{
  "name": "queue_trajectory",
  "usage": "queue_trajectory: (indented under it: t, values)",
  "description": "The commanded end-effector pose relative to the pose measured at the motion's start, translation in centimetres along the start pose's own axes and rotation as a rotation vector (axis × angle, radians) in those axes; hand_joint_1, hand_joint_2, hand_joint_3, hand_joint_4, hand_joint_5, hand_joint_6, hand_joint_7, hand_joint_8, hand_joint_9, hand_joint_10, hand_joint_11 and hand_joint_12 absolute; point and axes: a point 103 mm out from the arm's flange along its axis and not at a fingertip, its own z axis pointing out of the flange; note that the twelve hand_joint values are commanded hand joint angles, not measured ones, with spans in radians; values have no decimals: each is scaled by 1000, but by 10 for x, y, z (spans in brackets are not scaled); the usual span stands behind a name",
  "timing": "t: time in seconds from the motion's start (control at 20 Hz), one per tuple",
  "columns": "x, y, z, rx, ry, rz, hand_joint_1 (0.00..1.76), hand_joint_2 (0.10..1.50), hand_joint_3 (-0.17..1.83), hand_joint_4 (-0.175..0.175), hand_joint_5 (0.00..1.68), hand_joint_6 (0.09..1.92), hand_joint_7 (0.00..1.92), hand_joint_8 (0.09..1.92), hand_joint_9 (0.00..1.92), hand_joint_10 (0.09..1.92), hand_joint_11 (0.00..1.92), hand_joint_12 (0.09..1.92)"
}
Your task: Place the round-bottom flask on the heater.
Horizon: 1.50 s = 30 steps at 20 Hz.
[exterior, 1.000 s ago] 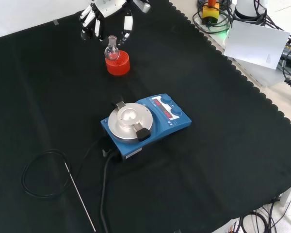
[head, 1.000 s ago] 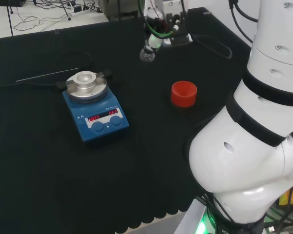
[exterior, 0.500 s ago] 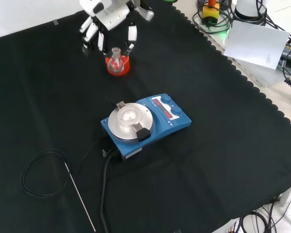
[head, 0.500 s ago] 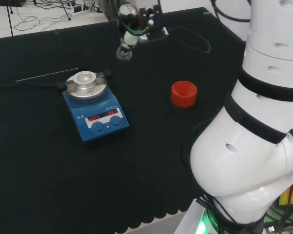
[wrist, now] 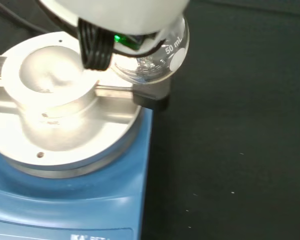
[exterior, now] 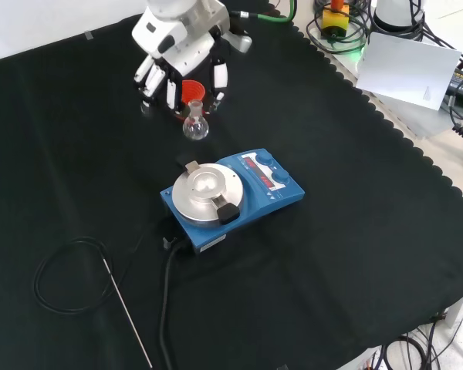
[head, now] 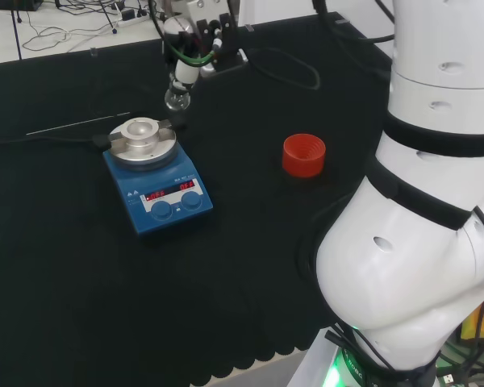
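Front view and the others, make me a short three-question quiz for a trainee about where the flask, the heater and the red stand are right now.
1. True or false: the round-bottom flask already rests on the heater.
2. What holds the flask?
A. the hand
B. the red stand
C. the cloth
3. In the head view, which lies farther right, the red stand or the heater?

Key:
1. False. The flask hangs in the air beside the heater's metal top, not on it.
2. A. The hand's fingers close round the flask's neck from above.
3. The red stand, which stands empty.
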Motion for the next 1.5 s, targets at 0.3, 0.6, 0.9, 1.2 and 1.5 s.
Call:
queue_trajectory:
  t: [0.3,0.6,0.9,1.2,1.5]
  values:
    - [47,27,10,45,-21,-81,1115,619,855,91,1150,988,246,645,528,621,251,1373]
    - [53,36,13,55,-25,-89,1115,619,855,90,1151,986,245,645,528,621,251,1373]
    - [53,37,13,53,-17,-101,1116,618,856,89,1152,985,245,645,528,622,251,1373]
    - [70,39,13,58,-46,-112,1117,618,856,87,1153,984,245,646,527,622,251,1373]
    - [76,47,17,67,-49,-127,1117,617,856,86,1153,983,245,646,527,622,251,1373]
